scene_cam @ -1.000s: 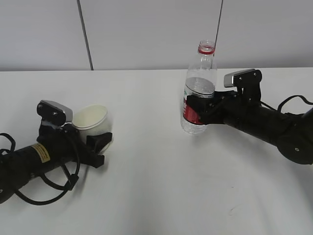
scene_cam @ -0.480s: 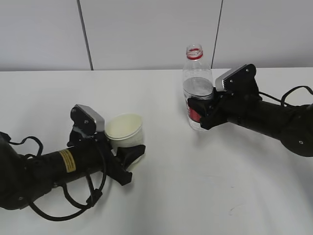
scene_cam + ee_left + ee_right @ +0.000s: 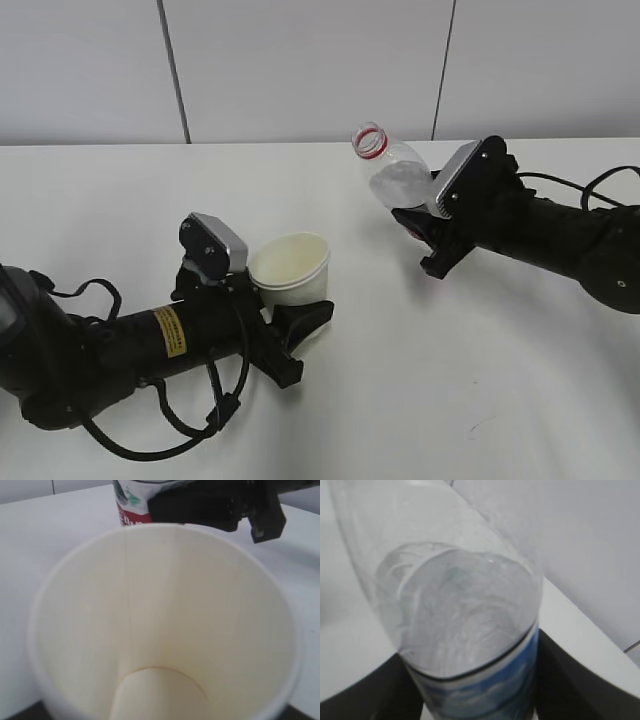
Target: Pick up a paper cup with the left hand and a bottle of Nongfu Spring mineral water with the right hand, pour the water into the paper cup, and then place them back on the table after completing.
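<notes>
My left gripper (image 3: 295, 325), on the arm with the yellow label, is shut on the white paper cup (image 3: 291, 268) and holds it upright, centre-left. The left wrist view looks straight into the cup (image 3: 165, 625), which is dry and empty. My right gripper (image 3: 430, 235) is shut on the clear water bottle (image 3: 395, 180) and holds it above the table (image 3: 450, 400), tilted with its open red-ringed mouth pointing up-left toward the cup. The water (image 3: 455, 610) lies slanted inside the bottle. The bottle's mouth is to the right of the cup and apart from it.
The white tabletop runs back to a grey panelled wall (image 3: 300, 70). Black cables (image 3: 150, 440) loop beside the left arm near the front edge, and another cable (image 3: 590, 185) trails behind the right arm.
My left gripper has carried the cup rightward toward the middle. My right gripper has tipped the bottle from upright to a slant toward the cup.
</notes>
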Robot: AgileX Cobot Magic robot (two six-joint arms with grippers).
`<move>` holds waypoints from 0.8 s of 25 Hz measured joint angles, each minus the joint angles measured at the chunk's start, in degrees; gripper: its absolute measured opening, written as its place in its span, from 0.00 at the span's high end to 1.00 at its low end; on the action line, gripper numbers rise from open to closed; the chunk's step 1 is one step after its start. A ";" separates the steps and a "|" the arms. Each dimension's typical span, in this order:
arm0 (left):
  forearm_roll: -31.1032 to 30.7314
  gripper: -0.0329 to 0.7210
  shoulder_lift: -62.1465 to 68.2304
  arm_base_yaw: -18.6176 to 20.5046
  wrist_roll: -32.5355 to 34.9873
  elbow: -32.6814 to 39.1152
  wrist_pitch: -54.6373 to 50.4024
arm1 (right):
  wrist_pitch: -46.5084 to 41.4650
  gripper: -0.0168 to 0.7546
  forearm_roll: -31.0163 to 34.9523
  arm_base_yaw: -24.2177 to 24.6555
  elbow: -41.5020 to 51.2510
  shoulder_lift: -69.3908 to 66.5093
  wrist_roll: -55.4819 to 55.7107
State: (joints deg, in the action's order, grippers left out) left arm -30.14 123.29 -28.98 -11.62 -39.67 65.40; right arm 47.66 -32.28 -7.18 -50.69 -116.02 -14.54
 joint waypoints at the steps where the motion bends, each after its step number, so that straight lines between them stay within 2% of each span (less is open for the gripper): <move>1: 0.00 0.49 0.00 -0.14 -0.05 0.00 0.00 | 0.15 0.42 0.53 0.00 0.00 0.00 -1.97; 9: -0.18 0.49 0.00 -0.88 -0.05 -0.49 -0.06 | 1.02 0.43 1.52 0.00 0.00 0.00 -13.86; 20: -1.45 0.49 1.26 -0.94 -0.05 -3.39 -0.18 | 2.17 0.43 3.21 0.00 -0.12 0.00 -24.00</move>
State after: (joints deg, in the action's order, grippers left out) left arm -31.59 124.55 -29.93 -11.67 -43.06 65.22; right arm 49.83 -29.07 -7.18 -50.81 -116.02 -38.54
